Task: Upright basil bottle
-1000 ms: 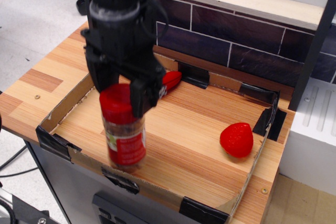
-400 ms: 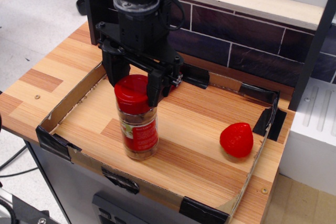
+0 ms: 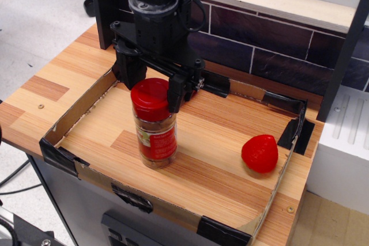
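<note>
The basil bottle (image 3: 155,136) stands upright on the wooden floor of the tray (image 3: 225,171), left of the middle. It is a clear jar with a wide red cap, a red-and-white label and brownish contents. My black gripper (image 3: 151,91) comes down from above and straddles the red cap, one finger (image 3: 125,72) on the cap's left and the other on its right. The fingers are fully open around the cap, not shut on it. The bottle's base looks to be on or just above the tray floor.
A red strawberry toy (image 3: 260,153) lies at the tray's right side. The tray has low cardboard walls (image 3: 75,116) with black taped corners. A dark tiled backsplash (image 3: 259,44) runs behind it. The chili pepper toy is hidden behind my gripper.
The bottle and my gripper have moved together to the right and a little toward the back. The bottle has stayed upright, and the gripper has opened around its cap.
</note>
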Robot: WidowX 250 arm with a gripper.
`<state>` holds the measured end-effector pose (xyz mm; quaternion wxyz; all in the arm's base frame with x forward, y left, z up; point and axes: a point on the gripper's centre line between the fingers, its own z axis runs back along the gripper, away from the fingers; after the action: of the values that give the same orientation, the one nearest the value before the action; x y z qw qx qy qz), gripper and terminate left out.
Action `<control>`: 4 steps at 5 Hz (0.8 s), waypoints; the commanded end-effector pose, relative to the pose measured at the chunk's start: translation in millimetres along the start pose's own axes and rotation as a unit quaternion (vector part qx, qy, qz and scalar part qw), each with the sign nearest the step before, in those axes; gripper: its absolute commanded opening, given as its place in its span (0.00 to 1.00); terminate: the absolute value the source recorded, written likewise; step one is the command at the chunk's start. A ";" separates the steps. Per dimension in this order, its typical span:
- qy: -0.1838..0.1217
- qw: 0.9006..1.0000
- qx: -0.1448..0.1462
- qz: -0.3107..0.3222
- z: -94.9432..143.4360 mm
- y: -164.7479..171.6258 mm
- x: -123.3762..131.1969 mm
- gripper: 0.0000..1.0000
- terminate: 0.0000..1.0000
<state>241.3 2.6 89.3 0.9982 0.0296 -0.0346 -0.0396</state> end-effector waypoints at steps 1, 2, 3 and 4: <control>-0.038 0.998 -0.020 0.041 41.8 10.3 8.8 1.00 0.00; -0.056 0.996 -0.035 0.062 75.2 13.5 19.3 1.00 0.00; -0.072 0.990 -0.032 0.115 99.0 17.4 32.1 1.00 0.00; -0.072 0.990 -0.032 0.115 99.0 17.4 32.1 1.00 0.00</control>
<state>270.6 7.5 178.8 0.9936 -0.0098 -0.0870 0.0709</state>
